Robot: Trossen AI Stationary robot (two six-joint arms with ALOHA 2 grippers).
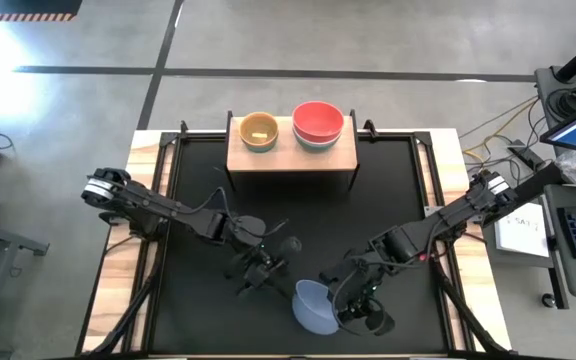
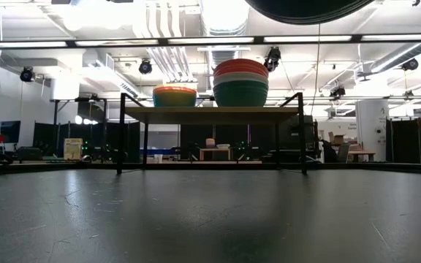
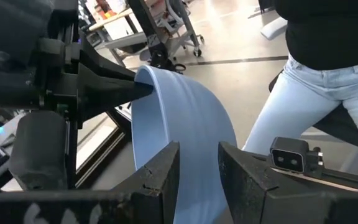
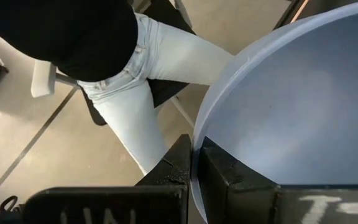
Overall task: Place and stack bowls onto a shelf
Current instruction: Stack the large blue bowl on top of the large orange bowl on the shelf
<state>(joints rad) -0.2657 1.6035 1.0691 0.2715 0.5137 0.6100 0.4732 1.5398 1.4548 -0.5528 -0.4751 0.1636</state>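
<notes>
The periwinkle-blue bowl hangs above the table's near middle in my right gripper, which is shut on it. My left gripper is open just left of the bowl; in the left wrist view the bowl's outer wall shows through the gap between the fingers, and I cannot tell whether they touch it. On the light-wood shelf at the far side stand a stack topped by a yellow bowl and a taller stack topped by a red bowl. My right gripper pinches the periwinkle bowl's rim, one finger inside the bowl and one outside. It comes at the rim from the table's right. The bowl is lifted clear of the table, its opening facing sideways.
A person in light jeans and a dark top stands close by. The black tabletop between the grippers and the shelf's dark legs lies bare. The shelf's right third holds part of the red-topped stack.
</notes>
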